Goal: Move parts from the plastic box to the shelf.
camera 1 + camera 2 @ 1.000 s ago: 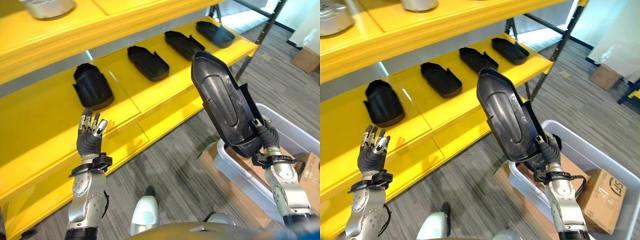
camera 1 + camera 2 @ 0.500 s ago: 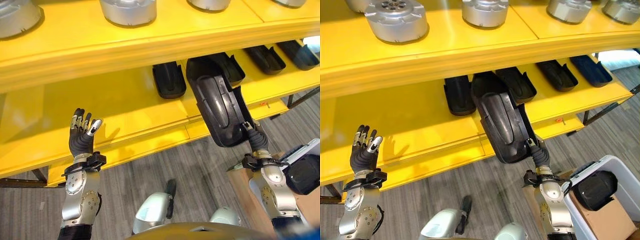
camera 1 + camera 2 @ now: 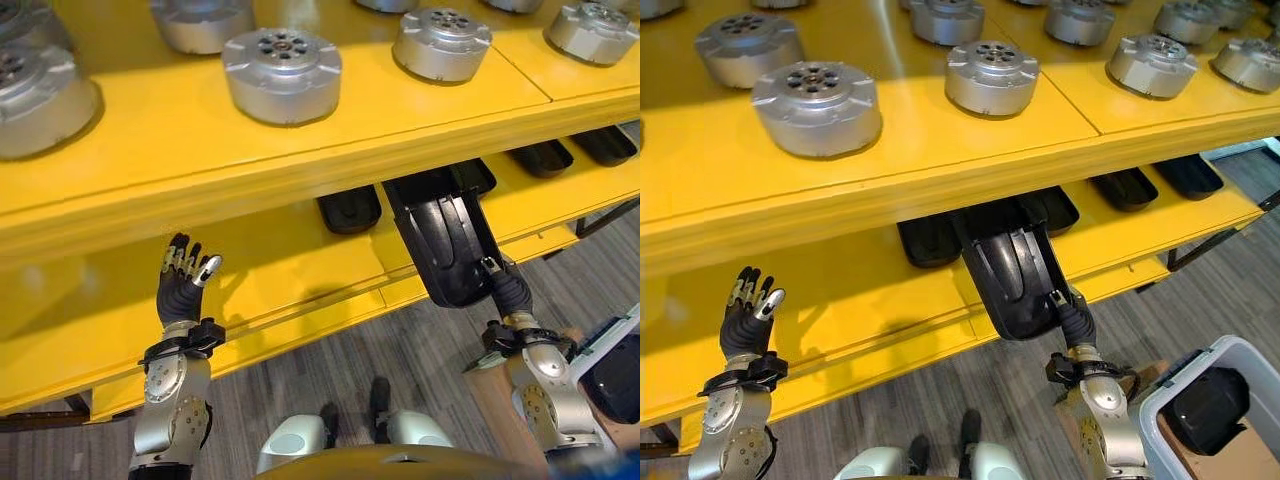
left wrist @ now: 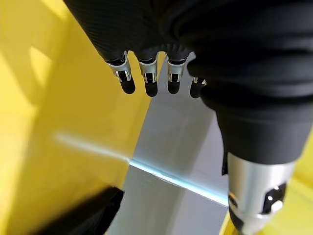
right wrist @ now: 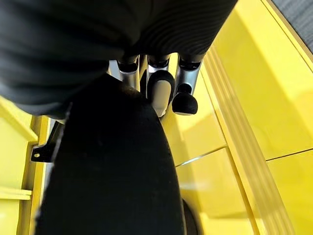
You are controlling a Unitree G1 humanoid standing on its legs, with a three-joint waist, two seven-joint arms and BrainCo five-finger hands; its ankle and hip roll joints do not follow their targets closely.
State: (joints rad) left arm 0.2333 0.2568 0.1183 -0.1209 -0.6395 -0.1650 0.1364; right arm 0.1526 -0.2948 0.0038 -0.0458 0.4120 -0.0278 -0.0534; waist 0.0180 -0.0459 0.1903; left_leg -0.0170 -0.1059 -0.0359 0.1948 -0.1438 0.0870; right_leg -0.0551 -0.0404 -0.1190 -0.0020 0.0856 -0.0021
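Our right hand (image 3: 508, 296) is clamped on the black part (image 3: 445, 240), whose far end has now moved under the upper tier, still above the lower shelf (image 3: 300, 262), up at twelve o'clock; a second ago it stood over the plastic box (image 3: 1230, 400). We're nearly placing it. Our left hand (image 3: 182, 285) hangs open at nine o'clock, idle.

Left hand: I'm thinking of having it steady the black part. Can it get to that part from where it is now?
Probably not without a long sideways move. The left hand is raised, open, before the lower shelf, well apart from the black part held by the right hand. Nothing stands between them.
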